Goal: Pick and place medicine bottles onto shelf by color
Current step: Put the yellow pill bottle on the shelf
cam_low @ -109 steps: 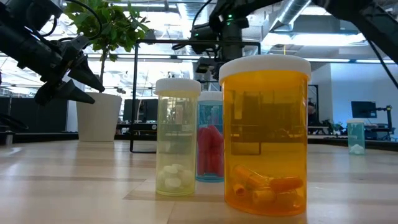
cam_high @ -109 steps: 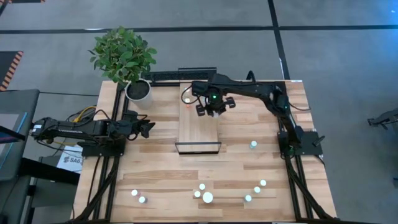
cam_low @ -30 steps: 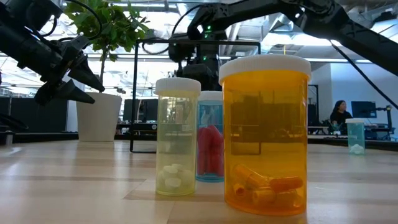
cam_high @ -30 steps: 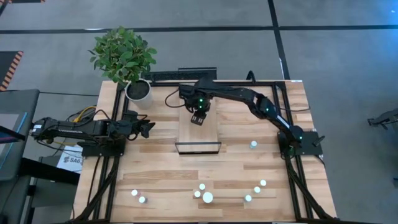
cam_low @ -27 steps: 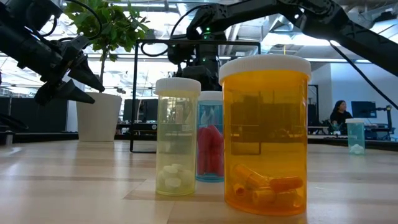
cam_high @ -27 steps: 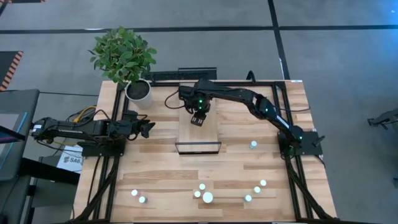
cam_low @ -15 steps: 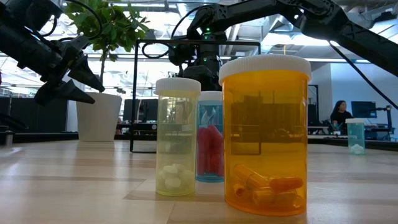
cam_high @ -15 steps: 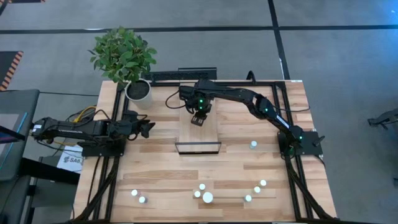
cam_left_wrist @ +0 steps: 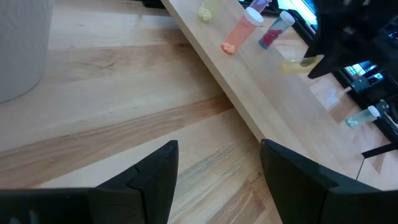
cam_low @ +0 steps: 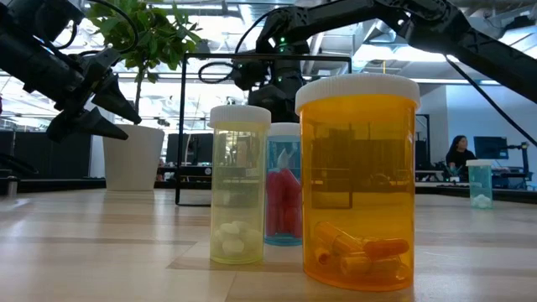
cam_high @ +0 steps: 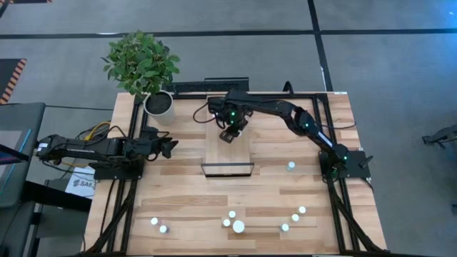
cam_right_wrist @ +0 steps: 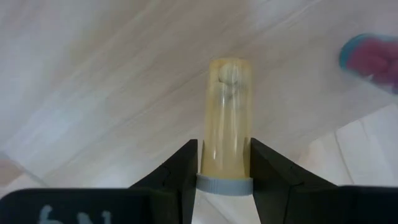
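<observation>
The shelf [cam_high: 228, 153] is a light-wood plank in the middle of the table. My right gripper [cam_high: 228, 134] hangs over its far part, pointing down, shut on a yellow medicine bottle [cam_right_wrist: 228, 124]. In the left wrist view a yellow bottle [cam_left_wrist: 208, 9], a pink one [cam_left_wrist: 239, 31] and a teal one [cam_left_wrist: 273, 28] stand on the shelf [cam_left_wrist: 267, 93], beside the held bottle [cam_left_wrist: 300, 62]. My left gripper [cam_high: 168, 148] waits open at the table's left. Several bottles [cam_high: 238, 227] stand near the table's front edge. My right gripper pinches the yellow bottle between its two fingers, on the body just under the white cap [cam_right_wrist: 225, 184]. The fingers come from above and point down. The bottle hangs upright below them, its bottom [cam_right_wrist: 229, 73] toward the shelf; whether it touches the plank I cannot tell.
A white plant pot [cam_high: 158, 105] stands at the table's far left corner. One teal bottle [cam_high: 290, 165] stands alone right of the shelf. In the low view a big orange bottle [cam_low: 358, 180], a yellow one [cam_low: 239, 184] and a teal one [cam_low: 284, 189] stand close to the camera.
My right gripper has stayed over the shelf's far part and has rolled a little about its downward line, with the yellow bottle still between its fingers.
</observation>
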`<state>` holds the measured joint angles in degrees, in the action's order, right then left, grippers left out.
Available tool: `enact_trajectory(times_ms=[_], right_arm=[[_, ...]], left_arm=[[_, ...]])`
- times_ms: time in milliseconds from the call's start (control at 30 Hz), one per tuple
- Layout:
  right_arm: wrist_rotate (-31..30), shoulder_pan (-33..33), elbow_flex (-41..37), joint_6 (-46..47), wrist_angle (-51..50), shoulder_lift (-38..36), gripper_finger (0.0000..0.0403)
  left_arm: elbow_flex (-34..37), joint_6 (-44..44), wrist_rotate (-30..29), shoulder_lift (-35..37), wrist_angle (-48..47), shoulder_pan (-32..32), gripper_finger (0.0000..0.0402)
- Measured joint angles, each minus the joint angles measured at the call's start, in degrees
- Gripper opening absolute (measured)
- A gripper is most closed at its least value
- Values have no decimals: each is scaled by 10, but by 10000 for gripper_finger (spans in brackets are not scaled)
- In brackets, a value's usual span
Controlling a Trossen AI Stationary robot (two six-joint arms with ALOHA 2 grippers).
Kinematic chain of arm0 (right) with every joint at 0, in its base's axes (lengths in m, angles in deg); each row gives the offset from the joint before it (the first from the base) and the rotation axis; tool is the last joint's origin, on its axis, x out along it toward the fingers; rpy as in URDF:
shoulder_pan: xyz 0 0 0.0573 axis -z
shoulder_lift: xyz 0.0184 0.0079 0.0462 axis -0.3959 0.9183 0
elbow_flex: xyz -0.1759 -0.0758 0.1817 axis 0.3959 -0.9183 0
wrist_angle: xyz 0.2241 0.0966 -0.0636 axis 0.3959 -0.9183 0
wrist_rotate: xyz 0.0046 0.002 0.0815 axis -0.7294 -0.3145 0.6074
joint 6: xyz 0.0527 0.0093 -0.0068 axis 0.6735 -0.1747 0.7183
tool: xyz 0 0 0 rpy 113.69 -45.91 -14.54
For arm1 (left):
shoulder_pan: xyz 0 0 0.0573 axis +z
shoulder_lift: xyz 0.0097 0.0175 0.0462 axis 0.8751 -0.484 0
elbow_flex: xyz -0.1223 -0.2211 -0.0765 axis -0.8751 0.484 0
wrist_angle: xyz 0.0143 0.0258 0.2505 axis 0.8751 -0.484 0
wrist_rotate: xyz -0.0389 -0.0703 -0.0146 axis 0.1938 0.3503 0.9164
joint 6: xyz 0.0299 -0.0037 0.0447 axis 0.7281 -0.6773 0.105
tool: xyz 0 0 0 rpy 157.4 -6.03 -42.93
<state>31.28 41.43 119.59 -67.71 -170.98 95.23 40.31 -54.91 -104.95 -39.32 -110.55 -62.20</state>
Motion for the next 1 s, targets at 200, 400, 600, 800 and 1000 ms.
enact_trajectory(times_ms=[200, 400, 600, 800, 1000], right_arm=[[0, 0, 0, 36, 0, -23, 143], [0, 8, 0, 69, 0, -50, 143], [-10, 15, -58, 93, 1, -119, 142], [-16, 32, -240, 155, 0, -216, 133], [17, 72, -388, 250, -2, -282, 135]], left_arm=[[0, 0, 0, 0, 0, 0, 212], [0, 0, 0, 0, 0, 0, 212], [0, 0, 0, 0, 0, 0, 212], [0, 0, 0, 0, 0, 0, 212], [0, 0, 0, 0, 0, 0, 212]])
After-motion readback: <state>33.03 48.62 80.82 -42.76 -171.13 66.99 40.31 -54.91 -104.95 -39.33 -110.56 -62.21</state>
